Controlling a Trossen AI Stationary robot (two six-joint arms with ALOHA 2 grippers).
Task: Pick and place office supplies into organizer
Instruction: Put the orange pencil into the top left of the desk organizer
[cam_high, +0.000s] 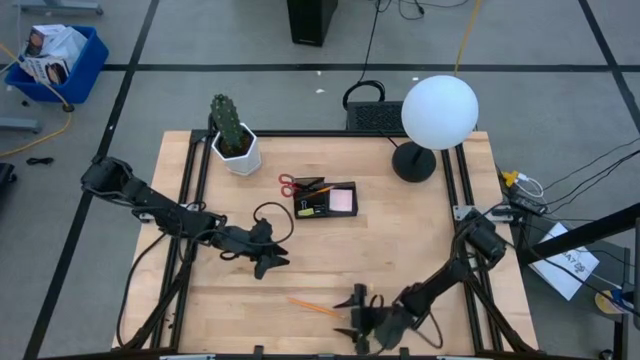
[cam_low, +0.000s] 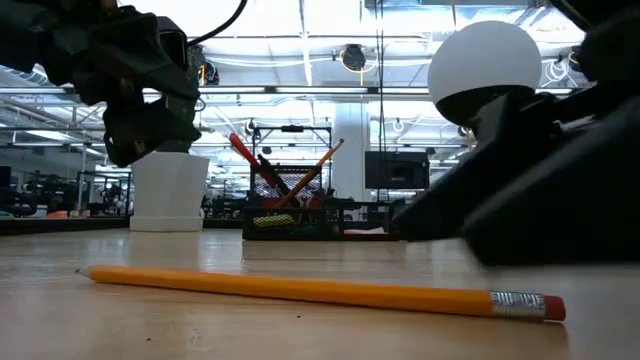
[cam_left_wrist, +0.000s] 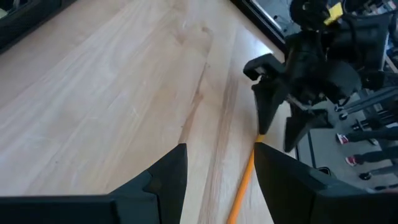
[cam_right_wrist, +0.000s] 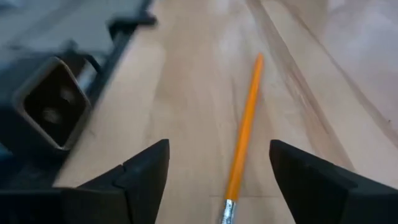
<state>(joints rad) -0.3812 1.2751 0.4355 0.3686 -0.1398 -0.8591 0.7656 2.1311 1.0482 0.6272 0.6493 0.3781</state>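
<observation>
Nearest: right gripper (cam_high: 357, 318) low at the front edge of the worktop (cam_high: 430, 235), fingers (cam_right_wrist: 140, 171) spread wide, nothing between them. In the right wrist view the orange pencil (cam_right_wrist: 244, 134) lies flat on the wood just ahead, eraser end toward the gap between the fingers, point running away. Its long axis sits nearly in line with the gripper's forward reach, slightly skewed, not crosswise.

From overhead the pencil (cam_high: 314, 307) lies just beside the right gripper, toward the left arm's side, tip angled up-table.

Left gripper (cam_high: 262, 252) hovers mid-worktop, farther from the pencil; fingers (cam_left_wrist: 165, 180) apart and empty. Its wrist view looks along the pencil (cam_left_wrist: 242, 183) toward the right gripper.

Judgement: right arm is the nearer. Pencil lengthwise to the fingers means a wrist turn or a short advance before closing across the shaft.

Farther back: organizer (cam_high: 326, 199), well apart from the pencil, already holding scissors (cam_high: 290, 184), a pink pad (cam_high: 342, 200) and upright sticks.
</observation>
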